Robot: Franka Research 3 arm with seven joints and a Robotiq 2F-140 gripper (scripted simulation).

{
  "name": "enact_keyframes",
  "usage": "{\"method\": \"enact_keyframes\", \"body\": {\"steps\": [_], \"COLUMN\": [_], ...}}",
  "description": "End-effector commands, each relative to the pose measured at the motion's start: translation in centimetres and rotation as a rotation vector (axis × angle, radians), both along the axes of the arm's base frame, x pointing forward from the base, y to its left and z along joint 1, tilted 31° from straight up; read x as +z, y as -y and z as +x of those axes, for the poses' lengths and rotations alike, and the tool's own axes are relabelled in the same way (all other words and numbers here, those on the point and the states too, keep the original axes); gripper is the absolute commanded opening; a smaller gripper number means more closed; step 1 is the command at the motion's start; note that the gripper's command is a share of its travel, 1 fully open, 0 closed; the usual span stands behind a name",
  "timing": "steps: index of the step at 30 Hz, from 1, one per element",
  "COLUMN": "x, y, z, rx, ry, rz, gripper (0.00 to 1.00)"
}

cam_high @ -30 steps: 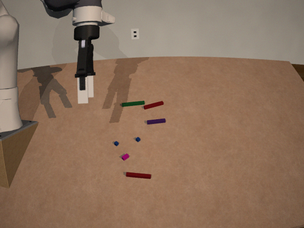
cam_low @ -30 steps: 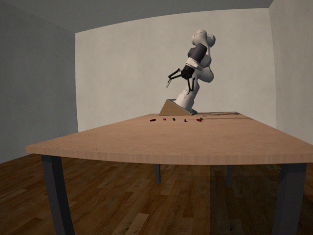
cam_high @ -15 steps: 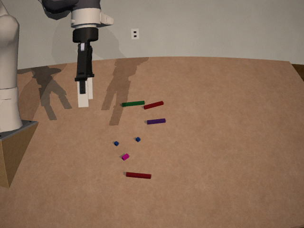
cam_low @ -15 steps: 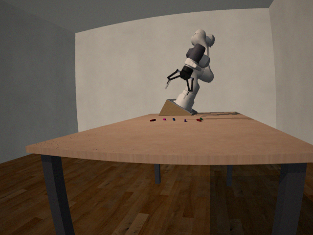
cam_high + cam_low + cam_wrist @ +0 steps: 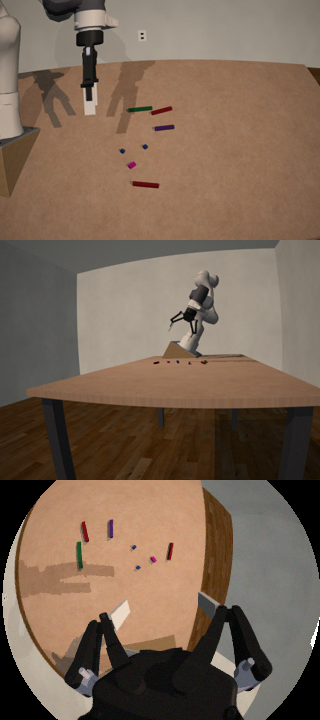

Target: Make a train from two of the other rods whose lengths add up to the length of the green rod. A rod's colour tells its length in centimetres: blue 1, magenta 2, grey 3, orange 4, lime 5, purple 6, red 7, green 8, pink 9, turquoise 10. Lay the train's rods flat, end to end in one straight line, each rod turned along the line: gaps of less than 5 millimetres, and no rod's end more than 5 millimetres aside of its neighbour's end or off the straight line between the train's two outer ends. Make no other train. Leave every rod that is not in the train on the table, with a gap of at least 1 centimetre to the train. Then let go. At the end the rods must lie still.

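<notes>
A green rod (image 5: 140, 109) (image 5: 79, 555) lies apart from the others' line, near one end of a red rod (image 5: 161, 110) (image 5: 85, 532). A purple rod (image 5: 164, 127) (image 5: 111, 529) lies in front of them in the top view. Two blue rods, one (image 5: 145, 146) (image 5: 134, 547) and another (image 5: 122, 151) (image 5: 138, 567), lie apart. A magenta rod (image 5: 132, 165) (image 5: 153, 559) lies between them and a second red rod (image 5: 145, 184) (image 5: 170, 551). My gripper (image 5: 90, 109) (image 5: 180, 334) (image 5: 162, 602) is wide open and empty, high above the table, on the base side of the rods.
The robot's wedge-shaped base (image 5: 18, 155) (image 5: 177, 351) stands at the left of the table (image 5: 232, 155) in the top view. A wall with a socket (image 5: 142, 35) is behind the table. Shadows of the arm and gripper fall across the green rod.
</notes>
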State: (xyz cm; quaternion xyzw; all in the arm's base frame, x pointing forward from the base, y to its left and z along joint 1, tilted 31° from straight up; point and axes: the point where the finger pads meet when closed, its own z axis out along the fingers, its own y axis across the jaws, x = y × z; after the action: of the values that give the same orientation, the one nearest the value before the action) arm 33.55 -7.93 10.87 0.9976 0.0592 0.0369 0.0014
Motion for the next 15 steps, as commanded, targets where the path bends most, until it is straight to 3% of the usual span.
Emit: {"method": "enact_keyframes", "body": {"steps": [1, 2, 15], "x": [0.1, -1.0, -1.0], "y": [0.0, 0.3, 0.3], "z": [0.2, 0.2, 0.2], "rx": [0.016, 0.059, 0.059], "ry": [0.006, 0.019, 0.019], "rz": [0.000, 0.032, 0.032], "gripper": [1.00, 1.00, 1.00]}}
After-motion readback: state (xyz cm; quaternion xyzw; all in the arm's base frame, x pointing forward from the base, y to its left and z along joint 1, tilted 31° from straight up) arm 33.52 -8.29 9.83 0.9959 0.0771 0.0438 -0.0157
